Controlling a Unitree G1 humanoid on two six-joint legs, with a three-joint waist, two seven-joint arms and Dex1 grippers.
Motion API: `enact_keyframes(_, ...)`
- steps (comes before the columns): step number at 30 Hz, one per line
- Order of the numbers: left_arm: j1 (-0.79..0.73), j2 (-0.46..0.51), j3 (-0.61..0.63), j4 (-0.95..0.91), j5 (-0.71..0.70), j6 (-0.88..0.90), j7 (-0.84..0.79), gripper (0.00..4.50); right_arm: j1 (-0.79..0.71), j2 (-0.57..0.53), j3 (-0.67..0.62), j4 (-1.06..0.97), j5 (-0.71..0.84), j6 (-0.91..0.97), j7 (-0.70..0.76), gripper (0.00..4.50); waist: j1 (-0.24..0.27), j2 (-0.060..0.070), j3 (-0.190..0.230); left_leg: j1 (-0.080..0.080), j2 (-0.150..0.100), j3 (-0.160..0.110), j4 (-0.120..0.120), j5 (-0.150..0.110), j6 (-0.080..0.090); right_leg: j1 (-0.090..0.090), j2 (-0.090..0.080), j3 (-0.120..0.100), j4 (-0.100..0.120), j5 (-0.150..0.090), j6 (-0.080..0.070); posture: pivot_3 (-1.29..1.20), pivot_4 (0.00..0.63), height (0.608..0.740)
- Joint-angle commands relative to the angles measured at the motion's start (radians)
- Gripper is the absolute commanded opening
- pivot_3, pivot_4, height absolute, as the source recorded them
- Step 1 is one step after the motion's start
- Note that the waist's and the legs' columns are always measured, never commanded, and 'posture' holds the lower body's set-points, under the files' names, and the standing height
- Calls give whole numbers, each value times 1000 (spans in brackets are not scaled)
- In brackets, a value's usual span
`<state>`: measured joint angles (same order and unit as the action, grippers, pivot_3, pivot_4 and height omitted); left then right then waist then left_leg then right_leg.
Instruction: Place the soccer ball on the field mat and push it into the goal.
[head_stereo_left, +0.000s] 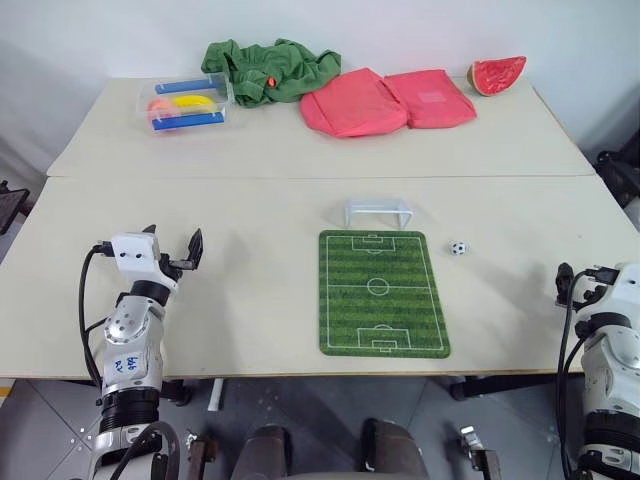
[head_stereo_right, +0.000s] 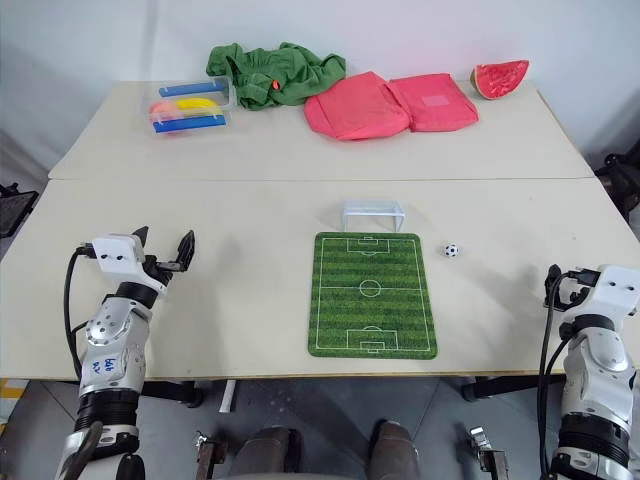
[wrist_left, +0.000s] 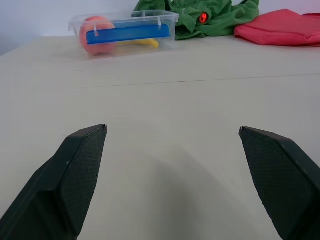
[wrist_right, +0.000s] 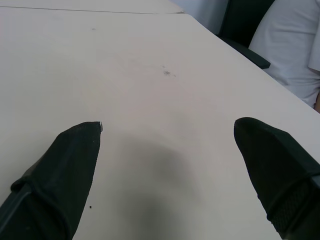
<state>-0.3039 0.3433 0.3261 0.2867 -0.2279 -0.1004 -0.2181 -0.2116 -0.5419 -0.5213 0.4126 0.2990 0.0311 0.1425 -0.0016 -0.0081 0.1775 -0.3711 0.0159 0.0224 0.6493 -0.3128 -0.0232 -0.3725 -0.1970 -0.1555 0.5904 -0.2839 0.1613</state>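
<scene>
- Both claws are hovering low over the near table edge with nothing in them: the left gripper (head_stereo_left: 172, 248) is standing with its fingers spread wide, and the right gripper (wrist_right: 167, 150) is gaping too.
- Lying between them is the field mat (head_stereo_left: 381, 292), thin and flat.
- Just off its far right corner, the soccer ball (head_stereo_left: 458, 248) is sitting on bare table; it is looking light, hard and prone to rolling, so pinching across its middle seems wisest.
- Touching the mat's far edge, the goal (head_stereo_left: 377, 211) is waiting.
</scene>
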Motion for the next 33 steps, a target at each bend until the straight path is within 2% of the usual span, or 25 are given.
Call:
enact_keyframes(1,-3,10,-1,-8,13,-15,6,4500,-6,-39,-36,-24,5,-2,-2,4469,0,0,0,0,0,0,0,0,0,0,0,0,0,0,0,0,150,740)
enact_keyframes(4,-6,-12,42,-16,-34,8,41,4500,-6,-50,-33,-51,4,10,-3,4469,0,0,0,0,0,0,0,0,0,0,0,0,0,0,0,0,150,740)
enact_keyframes(9,-4,32,21,-5,-13,3,-19,4500,-29,-96,-18,-133,14,69,32,4469,0,0,0,0,0,0,0,0,0,0,0,0,0,0,0,0,150,740)
enact_keyframes(13,-48,69,-1,36,-23,11,-97,4500,-101,-155,80,-228,50,174,194,4469,-3,1,1,0,0,2,1,0,0,-1,0,1,1,0,0,0,150,740)
enact_keyframes(17,-63,110,-42,43,-31,12,-224,4500,-162,-184,231,-277,49,268,368,4469,-1,1,1,0,1,2,1,0,0,-1,1,1,1,0,0,0,150,740)
enact_keyframes(20,-76,134,-71,48,-25,11,-291,4500,-238,-184,331,-220,23,301,468,4469,1,1,1,0,1,2,0,0,0,-1,1,1,0,0,0,0,150,740)
enact_keyframes(25,-69,159,-74,10,-29,25,-324,4500,-356,-146,416,-72,7,289,578,4469,1,1,1,-1,1,2,0,0,0,-2,1,1,0,0,0,0,150,740)
enact_keyframes(33,22,155,-57,-88,-32,56,-307,4500,-323,-122,418,-41,-15,302,587,4469,-1,1,1,-1,1,1,-1,0,0,-2,1,0,0,0,0,0,150,740)
